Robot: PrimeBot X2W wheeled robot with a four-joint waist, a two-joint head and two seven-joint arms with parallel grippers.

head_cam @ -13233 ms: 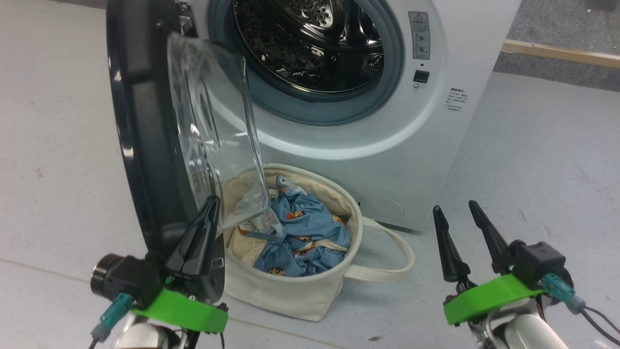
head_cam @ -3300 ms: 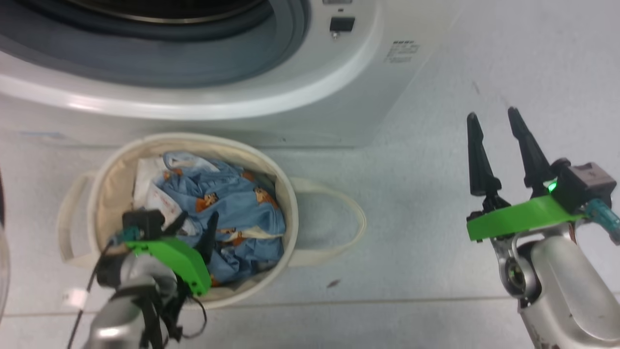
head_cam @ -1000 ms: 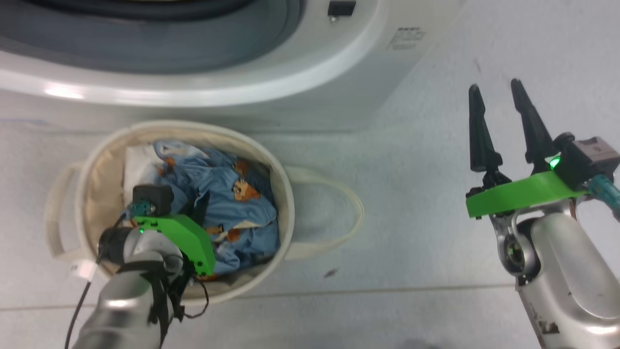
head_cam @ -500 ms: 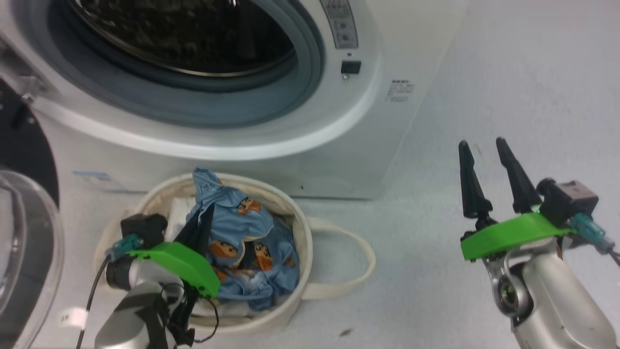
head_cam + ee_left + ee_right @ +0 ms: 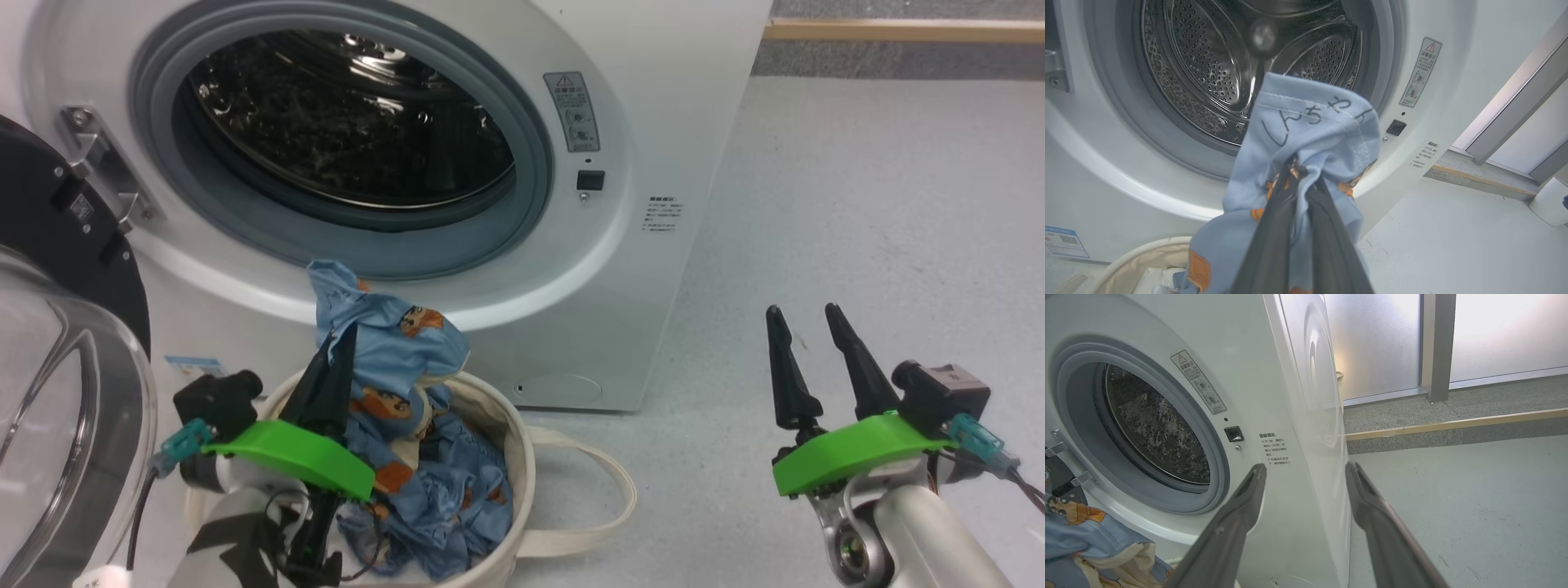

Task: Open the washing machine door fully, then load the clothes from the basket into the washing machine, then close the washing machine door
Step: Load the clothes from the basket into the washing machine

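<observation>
The clothes (image 5: 392,343) hang higher now (left gripper (image 5: 347,335) clamped).

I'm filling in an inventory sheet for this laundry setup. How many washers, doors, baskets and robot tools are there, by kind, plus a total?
washing machine: 1
washing machine door: 1
basket: 1
tools: 2 (left tool, shut on the clothes; right tool, open)
Total: 5
</observation>
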